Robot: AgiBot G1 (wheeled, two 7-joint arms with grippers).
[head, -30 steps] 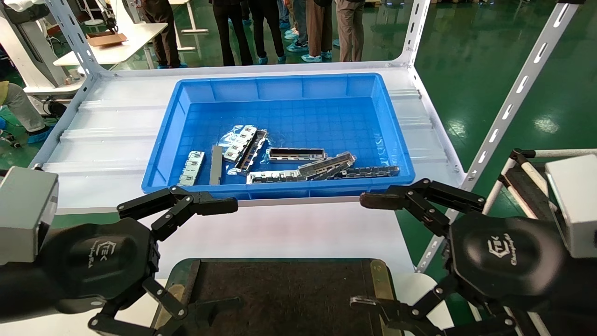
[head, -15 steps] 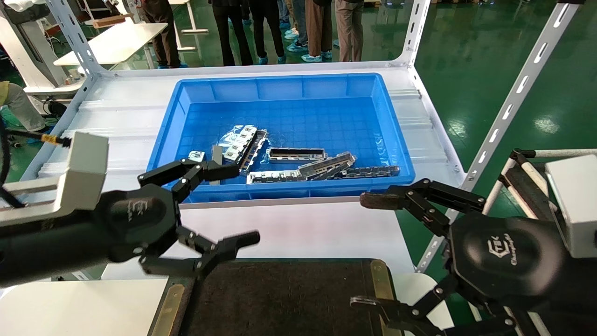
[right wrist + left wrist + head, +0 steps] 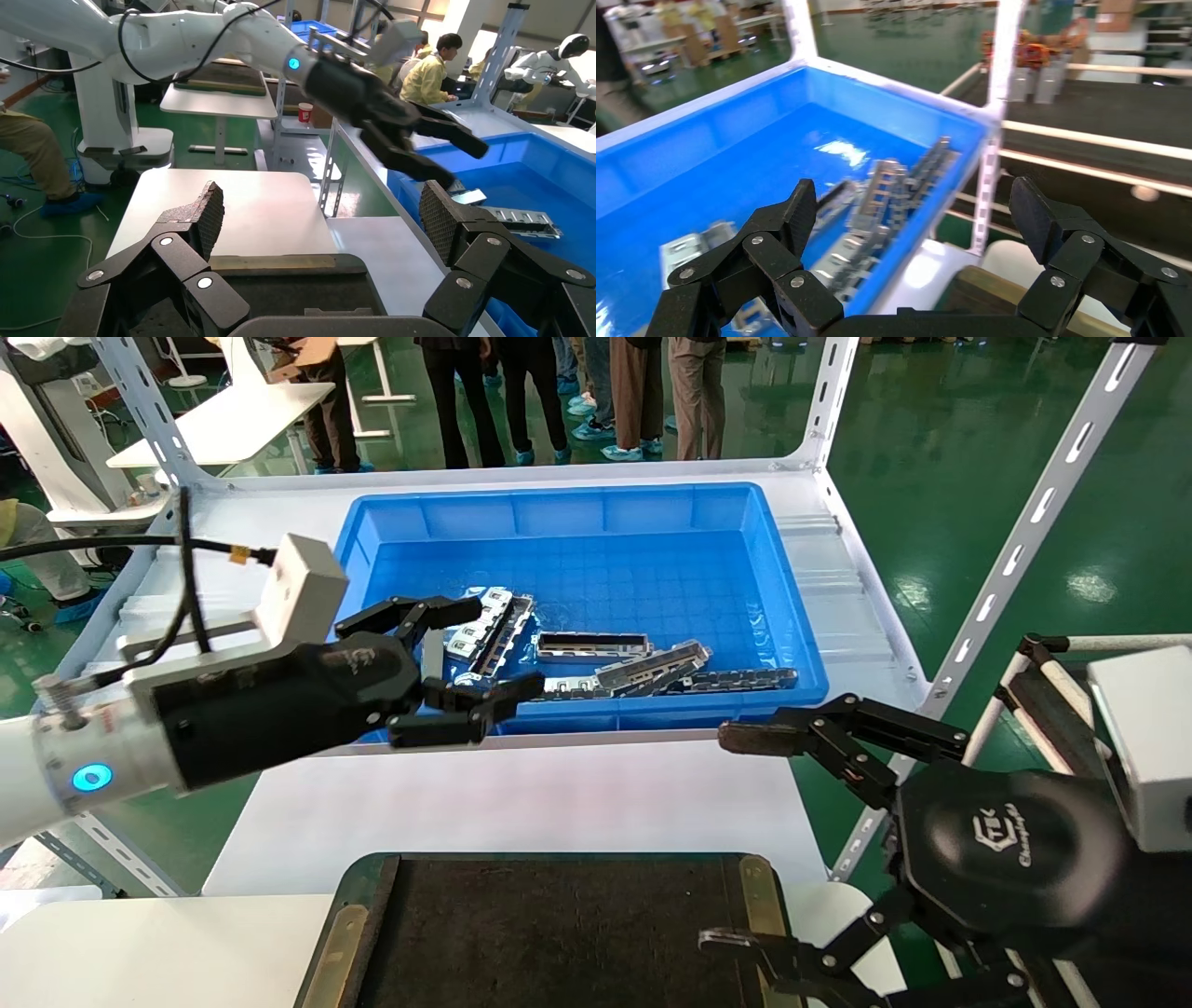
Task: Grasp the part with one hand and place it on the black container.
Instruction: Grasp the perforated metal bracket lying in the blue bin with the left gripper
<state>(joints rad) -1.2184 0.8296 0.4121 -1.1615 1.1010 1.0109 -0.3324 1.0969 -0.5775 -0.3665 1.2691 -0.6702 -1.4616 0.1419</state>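
Several metal parts lie in the blue bin point(image 3: 559, 494). One slim silver-grey channel with a dark inside point(image 3: 593, 645) lies near the bin's middle. Another point(image 3: 504, 637) lies to its left, beside flat tabbed strips. My left gripper point(image 3: 503, 646) is open and empty, above the bin's front-left part with its fingers spread over that left cluster. The left wrist view point(image 3: 914, 210) shows the parts point(image 3: 884, 196) beyond its fingers. The black container point(image 3: 559, 933) lies at the near edge. My right gripper point(image 3: 726, 840) is open and empty at the container's right side.
The bin sits on a white rack shelf point(image 3: 233, 589) with slotted posts point(image 3: 1024, 533) at its corners. A white table surface point(image 3: 521, 803) lies between the bin and the black container. People stand beyond the rack. The left arm also shows in the right wrist view point(image 3: 450, 151).
My left gripper has come down a little from beside the black container and moved forward, from before the bin's front wall to over its front-left part. The right gripper has not moved.
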